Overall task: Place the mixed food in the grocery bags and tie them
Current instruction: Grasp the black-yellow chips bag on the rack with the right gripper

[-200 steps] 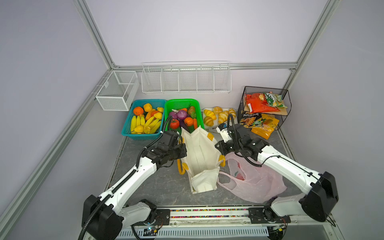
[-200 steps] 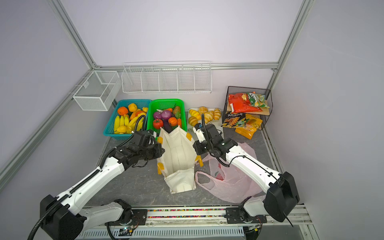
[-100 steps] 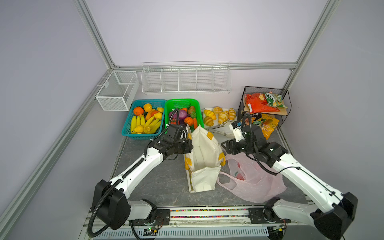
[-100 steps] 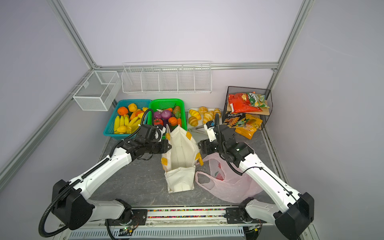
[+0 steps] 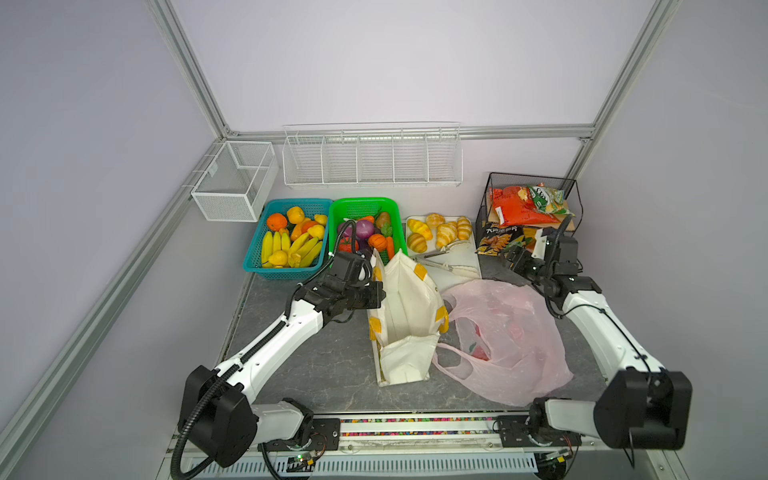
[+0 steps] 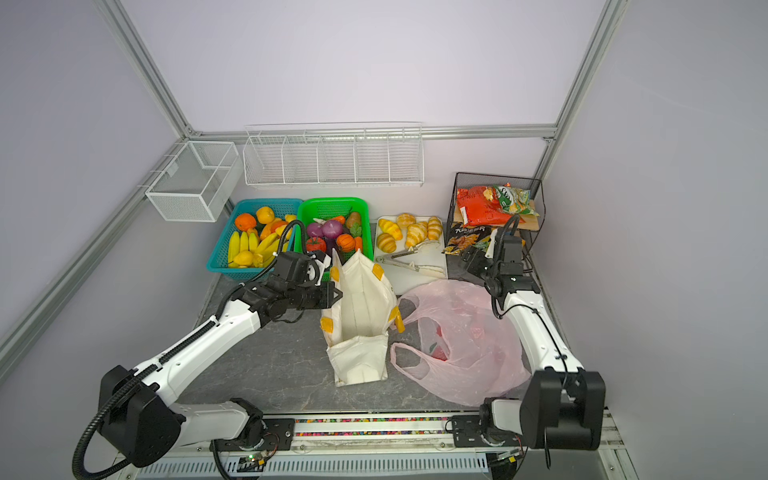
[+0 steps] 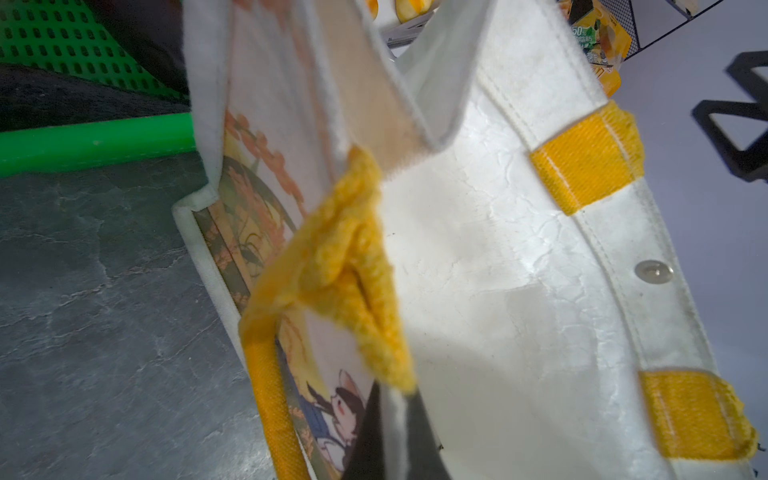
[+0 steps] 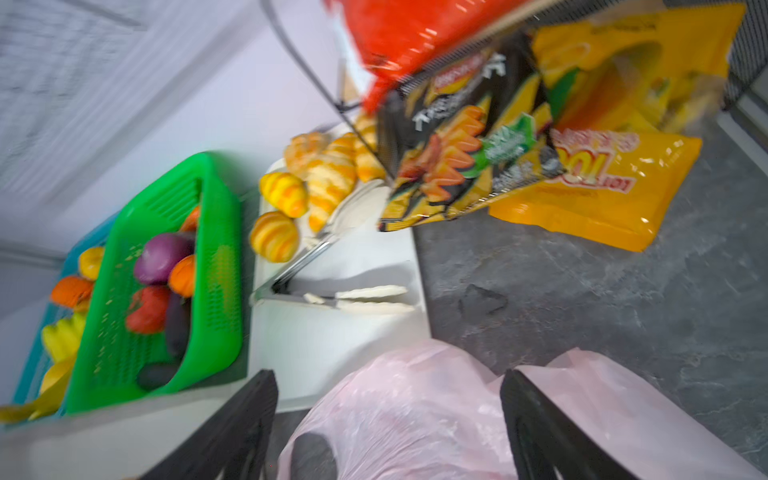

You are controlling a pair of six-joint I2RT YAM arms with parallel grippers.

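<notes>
The left gripper [image 5: 376,294] is closed on the left-hand rim of the tote [image 5: 405,316], beside a yellow woven handle [image 7: 345,266]. The tote is cream canvas, upright, mouth upward, long axis running from the front toward the green basket [image 5: 361,209]. The right gripper [image 8: 386,374] has its jaws wide apart, holding nothing, above the far edge of the pink bag [image 5: 511,340]. This pink bag is thin, translucent and crumpled, lying on the grey stone-patterned table [image 5: 299,361] and touching the tote. Glossy snack packets [image 5: 498,243] lie just beyond the right gripper

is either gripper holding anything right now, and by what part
The left gripper is shut on the canvas tote, pinching its top rim beside a yellow handle. The right gripper is open and holds nothing.
</notes>
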